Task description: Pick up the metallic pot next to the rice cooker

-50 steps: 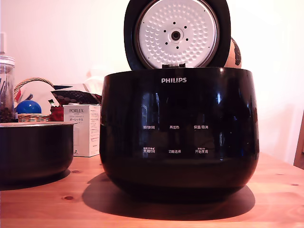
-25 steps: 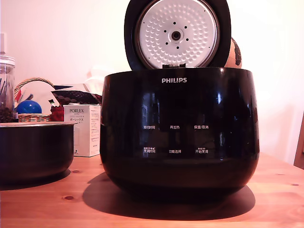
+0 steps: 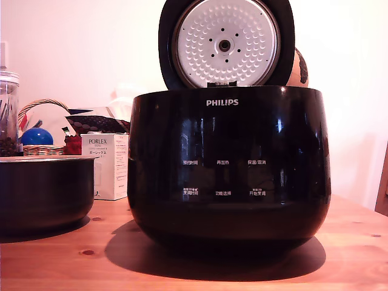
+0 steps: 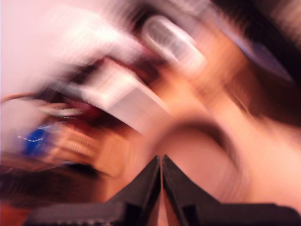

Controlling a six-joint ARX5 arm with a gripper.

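The metallic pot (image 3: 42, 193) is a dark round handleless vessel with a thin pale rim, standing on the wooden table at the exterior view's left. To its right stands the rice cooker (image 3: 229, 167), large, glossy black and marked PHILIPS, with its lid (image 3: 225, 42) raised to show the dimpled silver plate. My gripper does not appear in the exterior view. In the heavily blurred wrist view my gripper (image 4: 161, 159) shows two dark fingers meeting at their tips, shut on nothing. A dark curved rim (image 4: 207, 129) lies beyond them; I cannot tell what it is.
Behind the pot are a white PORLEX box (image 3: 106, 165), a wicker basket with a blue ball (image 3: 36, 137) and a glass jar (image 3: 7, 115). The wooden table (image 3: 91, 260) runs across the front. A brown rounded object (image 3: 298, 68) peeks out behind the lid.
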